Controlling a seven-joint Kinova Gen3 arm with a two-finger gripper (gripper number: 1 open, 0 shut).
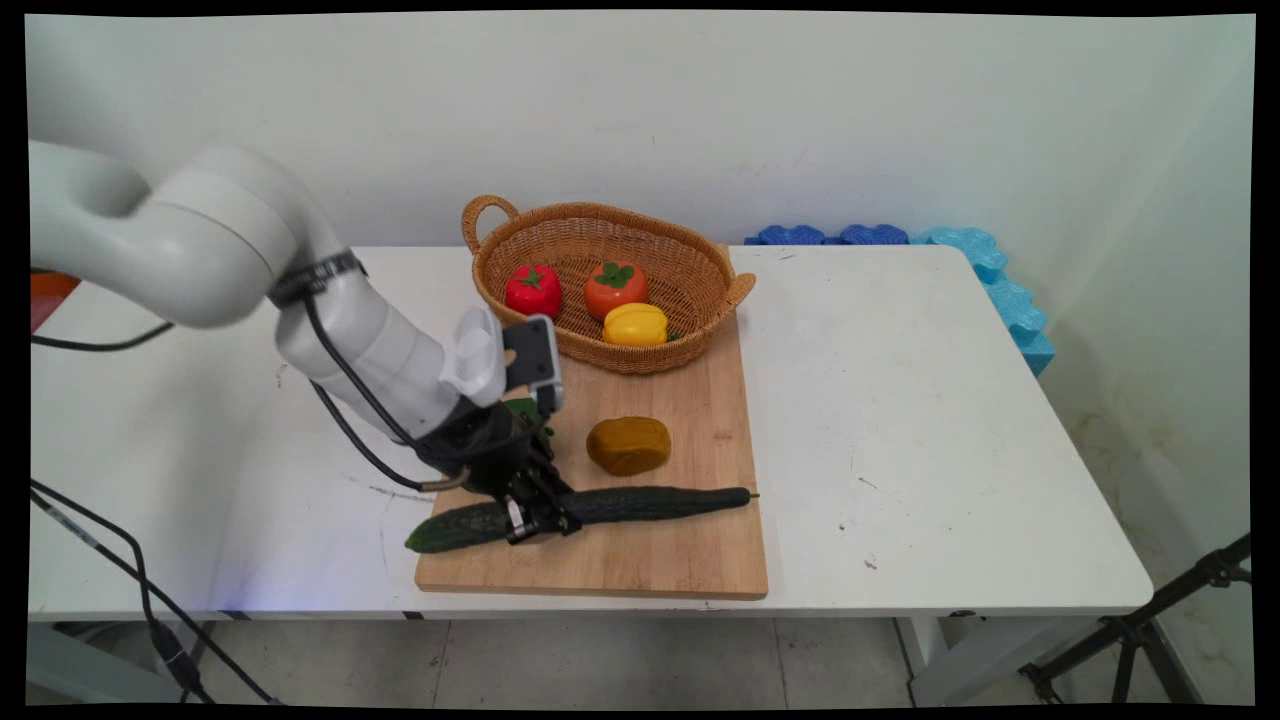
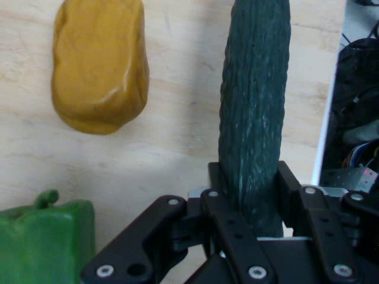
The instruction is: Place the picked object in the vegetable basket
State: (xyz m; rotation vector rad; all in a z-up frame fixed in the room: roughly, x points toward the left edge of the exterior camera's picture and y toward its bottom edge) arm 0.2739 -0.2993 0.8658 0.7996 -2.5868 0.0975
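Tool (image 1: 535, 520) is clamped across the long dark green cucumber (image 2: 254, 118), which is being lifted just off the wooden cutting board (image 1: 650, 560). Woven wicker basket (image 1: 700, 265) holds a red tomato (image 1: 533, 290), an orange persimmon (image 1: 616, 288) and a yellow bell pepper (image 1: 635, 324); the brown potato (image 2: 98, 65) and green bell pepper (image 2: 47, 242) sit on the board.

Main view high over the table's (image 1: 900, 400) near side facing the wall, hand view close, seemingly downward, both showing the cucumber (image 1: 640, 503) (image 2: 254, 118)

White table (image 1: 900, 420) spans frame centre, left edge to right, wall behind. Wooden cutting board (image 1: 650, 560) lies flat on table, lower centre, long side running toward wall, near edge close to table's front edge. Wicker basket (image 1: 700, 262) at upper centre, sits partly on board's far end, partly on bare tabletop. Small dark specks and scuffs on tabletop right of board. Black cable (image 1: 90, 345) drapes over table's left part.
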